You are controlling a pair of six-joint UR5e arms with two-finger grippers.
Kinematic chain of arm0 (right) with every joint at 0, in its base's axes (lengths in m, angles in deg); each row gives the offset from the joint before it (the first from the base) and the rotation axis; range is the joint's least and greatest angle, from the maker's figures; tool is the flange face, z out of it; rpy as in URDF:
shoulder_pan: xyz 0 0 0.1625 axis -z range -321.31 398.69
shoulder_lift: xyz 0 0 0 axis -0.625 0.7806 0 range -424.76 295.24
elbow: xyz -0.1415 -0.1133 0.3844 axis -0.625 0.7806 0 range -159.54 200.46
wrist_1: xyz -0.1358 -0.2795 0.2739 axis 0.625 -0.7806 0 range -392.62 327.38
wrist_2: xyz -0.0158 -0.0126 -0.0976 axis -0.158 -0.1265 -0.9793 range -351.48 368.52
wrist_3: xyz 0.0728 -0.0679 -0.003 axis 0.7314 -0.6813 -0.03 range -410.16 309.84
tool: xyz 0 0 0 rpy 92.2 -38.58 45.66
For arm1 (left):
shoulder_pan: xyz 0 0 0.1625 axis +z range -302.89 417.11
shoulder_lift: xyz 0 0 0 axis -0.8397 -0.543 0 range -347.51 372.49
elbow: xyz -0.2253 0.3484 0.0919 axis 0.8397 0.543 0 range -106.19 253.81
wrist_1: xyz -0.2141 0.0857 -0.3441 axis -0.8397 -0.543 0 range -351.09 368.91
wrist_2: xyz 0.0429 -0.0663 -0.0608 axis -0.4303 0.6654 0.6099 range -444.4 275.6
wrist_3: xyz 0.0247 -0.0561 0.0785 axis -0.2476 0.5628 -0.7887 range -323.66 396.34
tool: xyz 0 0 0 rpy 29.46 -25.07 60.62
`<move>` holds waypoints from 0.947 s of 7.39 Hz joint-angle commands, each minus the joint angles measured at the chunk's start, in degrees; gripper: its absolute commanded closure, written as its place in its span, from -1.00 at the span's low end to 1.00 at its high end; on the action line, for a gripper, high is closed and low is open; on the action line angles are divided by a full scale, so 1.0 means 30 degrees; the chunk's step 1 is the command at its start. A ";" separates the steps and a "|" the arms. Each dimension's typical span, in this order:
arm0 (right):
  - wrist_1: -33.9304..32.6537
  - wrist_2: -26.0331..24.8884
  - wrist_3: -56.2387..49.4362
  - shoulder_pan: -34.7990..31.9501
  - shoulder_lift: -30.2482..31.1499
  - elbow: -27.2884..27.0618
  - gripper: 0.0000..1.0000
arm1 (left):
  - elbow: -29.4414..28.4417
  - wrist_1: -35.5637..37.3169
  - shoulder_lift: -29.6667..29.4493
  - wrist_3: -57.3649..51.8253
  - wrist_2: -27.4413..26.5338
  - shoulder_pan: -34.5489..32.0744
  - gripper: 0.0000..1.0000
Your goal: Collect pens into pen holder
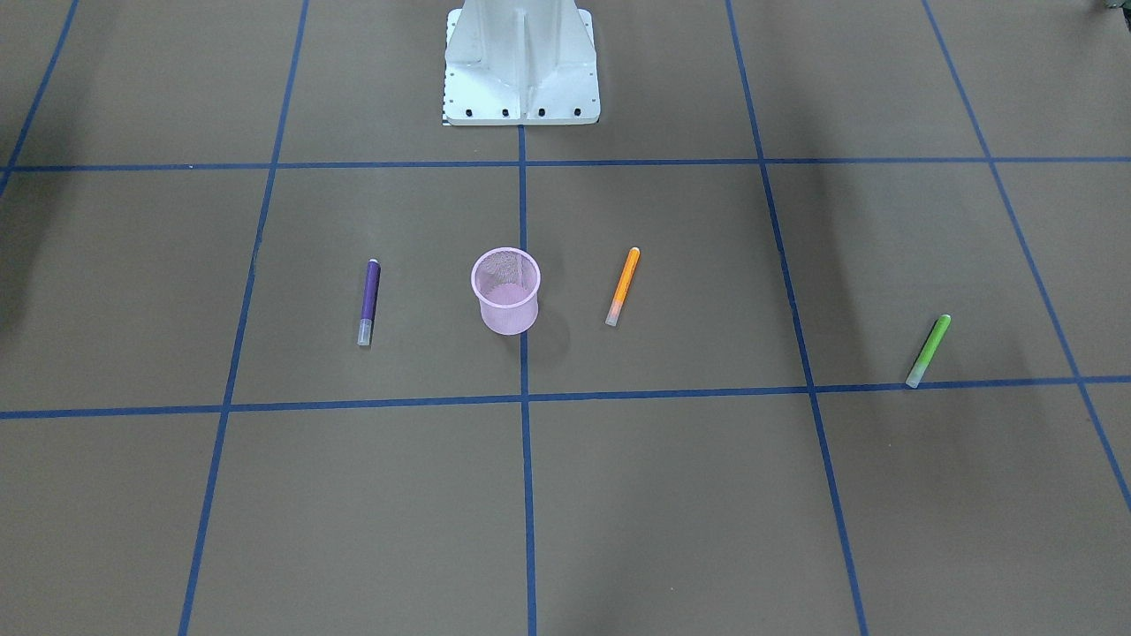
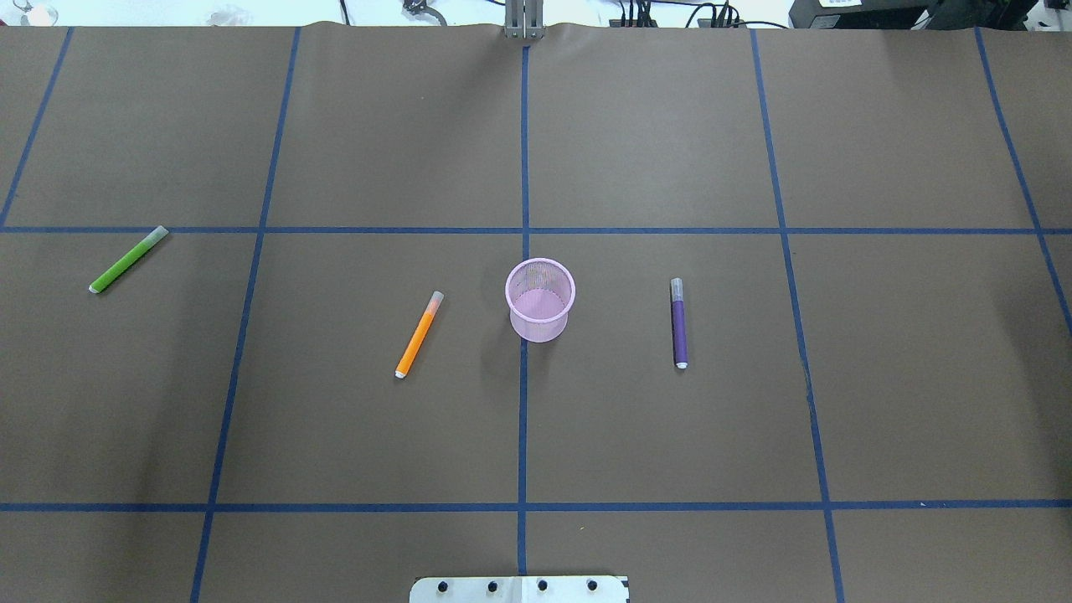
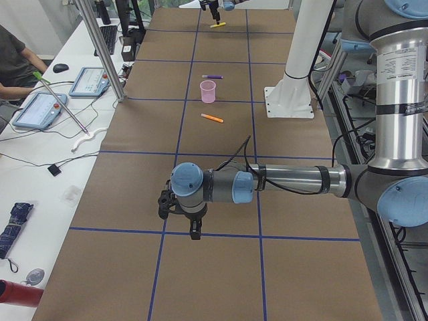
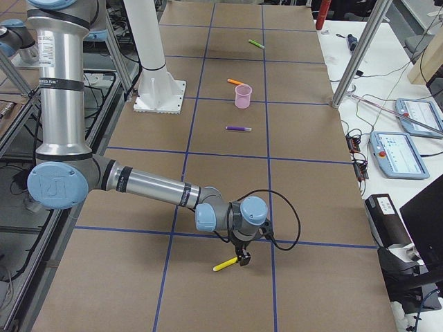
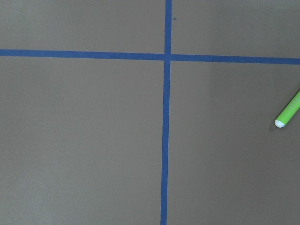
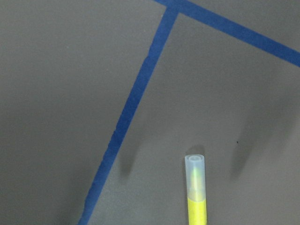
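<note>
The pink mesh pen holder (image 2: pixel 540 300) stands upright at mid-table. A purple pen (image 2: pixel 679 322) lies to its right, an orange pen (image 2: pixel 419 334) to its left, and a green pen (image 2: pixel 128 260) far left. The green pen's end (image 5: pixel 288 112) shows at the left wrist view's right edge. A yellow pen (image 4: pixel 225 264) lies at the table's far right end, with my right gripper (image 4: pixel 243 261) right at its end. Its capped end (image 6: pixel 196 187) fills the lower right wrist view. My left gripper (image 3: pixel 194 234) hangs high over the table's left end. I cannot tell whether either gripper is open or shut.
The white robot pedestal (image 1: pixel 521 71) stands at the table's robot-side edge. Blue tape lines grid the brown table cover (image 2: pixel 377 435). Beyond the operators' side are metal posts (image 3: pixel 100 47), control tablets (image 3: pixel 40 110) and a seated person (image 3: pixel 13 60).
</note>
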 commanded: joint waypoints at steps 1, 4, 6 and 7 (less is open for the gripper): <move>-0.0300 -0.1066 0.0154 0.0088 -0.0665 0.0424 -0.53 | 0.0085 0.0000 0.0000 0.0004 0.0004 0.0000 -1.00; -0.1298 -0.0777 -0.0109 0.0440 -0.1785 0.1804 -0.50 | 0.0144 -0.0029 0.0000 0.0004 0.0004 0.0000 -1.00; -0.1971 -0.0542 -0.0255 0.0470 -0.1698 0.2067 -0.44 | 0.0144 -0.0029 0.0000 0.0004 0.0004 0.0000 -1.00; -0.1944 -0.0367 -0.0256 0.0470 -0.1668 0.2243 -0.43 | 0.0144 -0.0029 0.0000 0.0004 0.0004 0.0000 -1.00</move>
